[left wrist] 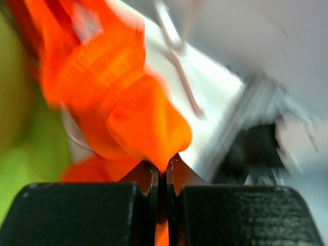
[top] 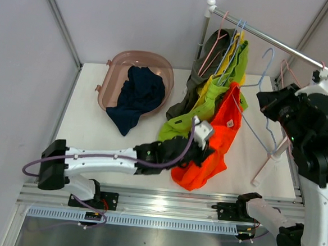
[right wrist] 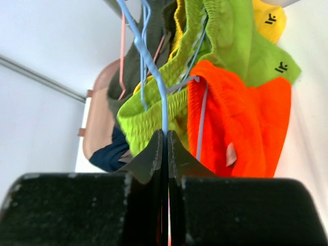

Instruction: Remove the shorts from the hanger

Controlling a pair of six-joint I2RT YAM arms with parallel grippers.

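We're looking down on a white tabletop (top: 96, 129) boxed in by pale grey walls, with a metal clothes rail (top: 271, 40) crossing the far right corner.

The score so far: one pair down. The navy shorts (top: 138, 96) are lying in the pinkish basin (top: 114, 69) at the back left, one leg spilling over its rim onto the tabletop.

Three pairs are hanging in a bunch from the rail. The olive-grey shorts (top: 198, 83) are at the back, then the yellow shorts (top: 232, 52), then the lime green shorts (top: 211, 98). The orange shorts (top: 222, 133) are nearest the arms.

The orange pair is the one in play. The left arm is reaching right across the tabletop, and the left gripper (left wrist: 163, 171) is clamping a fold of orange cloth between closed fingers. The wrist view there is smeared with blur, so this looks like a pull under way.

On the other side, the right gripper (right wrist: 165, 138) is pinching the wire of the blue hanger (right wrist: 148, 61), fingers tight together on it. From that wrist view the orange waistband is sitting on that hanger, so I'd say the right arm is bracing it while the left tugs.

An empty pink hanger (top: 265, 161) is hanging from the rail near the right edge.

By my reading the orange pair is mid-removal and not free yet. Lime green, yellow and olive-grey are all waiting their turn, so most of the job is ahead.
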